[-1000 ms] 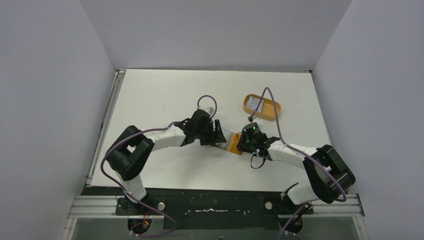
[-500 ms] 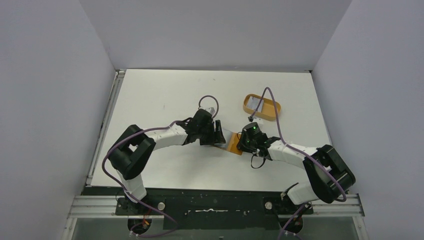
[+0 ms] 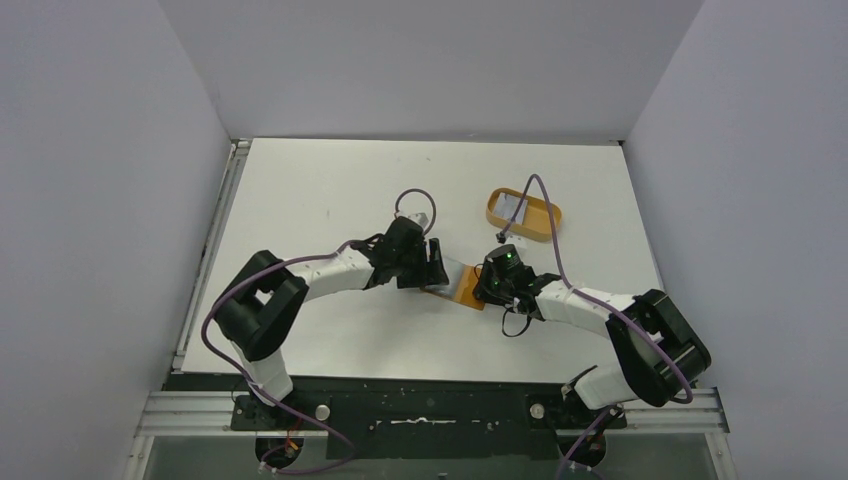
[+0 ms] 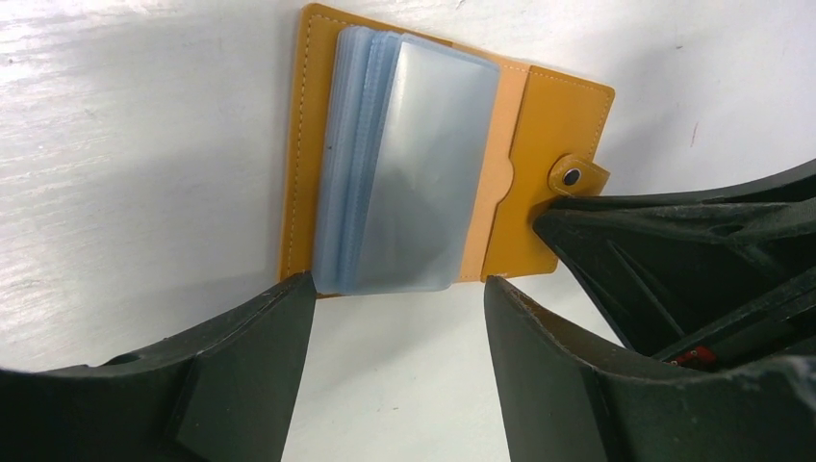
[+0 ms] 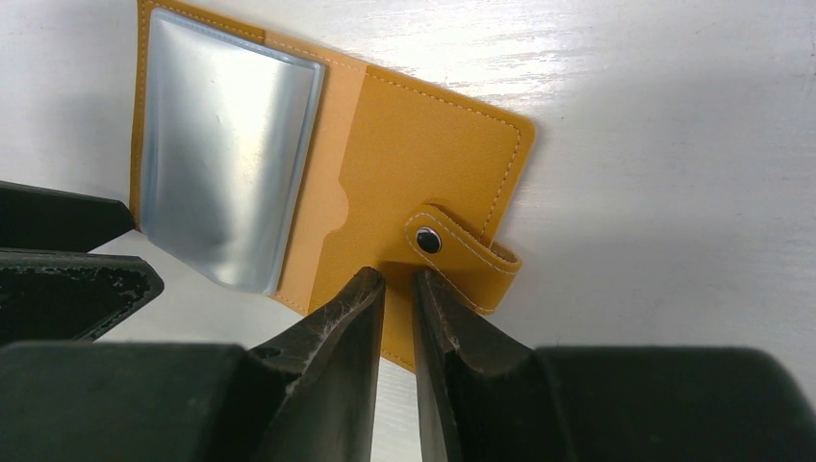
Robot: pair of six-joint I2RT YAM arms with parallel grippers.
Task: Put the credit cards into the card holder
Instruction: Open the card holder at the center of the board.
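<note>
The card holder (image 3: pixel 468 289) is an orange-tan wallet lying open on the table, with clear grey-blue sleeves (image 4: pixel 404 164) and a snap tab (image 5: pixel 462 252). My left gripper (image 3: pixel 437 268) is open and empty; its fingertips (image 4: pixel 279 308) stand at the wallet's sleeve-side edge. My right gripper (image 3: pixel 484 284) has its jaws nearly together, with the tips (image 5: pixel 370 289) resting on the wallet's orange half (image 5: pixel 423 144) beside the snap tab. A pale credit card (image 3: pixel 513 205) lies in the orange oval tray. No card is in either gripper.
The orange oval tray (image 3: pixel 541 237) stands behind and to the right of the wallet. My right gripper's dark body (image 4: pixel 674 250) fills the right of the left wrist view. Grey walls close in the white table (image 3: pixel 320 190).
My left wrist has shifted very slightly. The wallet and my right gripper have stayed where they were.
</note>
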